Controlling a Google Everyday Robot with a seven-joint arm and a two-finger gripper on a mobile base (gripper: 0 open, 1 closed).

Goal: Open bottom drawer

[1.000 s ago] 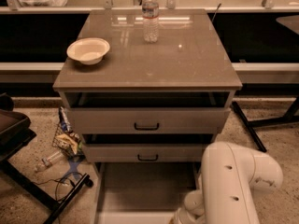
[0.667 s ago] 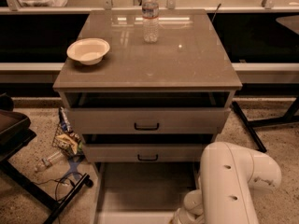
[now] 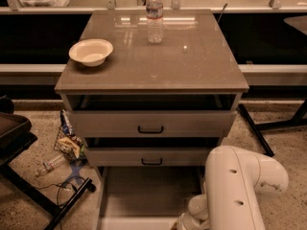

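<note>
The cabinet [image 3: 192,66] stands in the middle of the view, its brown top glossy under the lights. On that top a white bowl [image 3: 91,51] sits towards 10 o'clock and a clear water bottle [image 3: 154,16] stands upright at 12 o'clock, well apart from the bowl. Below the top, the top drawer [image 3: 110,123] is pulled out a little, with a dark gap above its front and its black handle [image 3: 150,129] at the centre. The middle drawer [image 3: 115,156] is also slightly out, its smaller black handle [image 3: 152,162] directly beneath the first. The bottom drawer [image 3: 144,195] is at 6 o'clock, drawn far out from the cabinet so that its bare inner floor is seen from above. Its pale front edge reaches the lower border of the view and its handle is hidden. The robot's white arm [image 3: 235,190] fills the 5 o'clock corner, just beside the right side of that drawer, and its wrist end drops out of the view near 6 o'clock. The gripper lies beyond that lower border, so whether it is spread or pressed together cannot be told. On the speckled floor at 8 o'clock lie some crumpled snack bags [image 3: 69,140] and a fallen plastic bottle [image 3: 48,166], near a black stand [image 3: 29,195].
</note>
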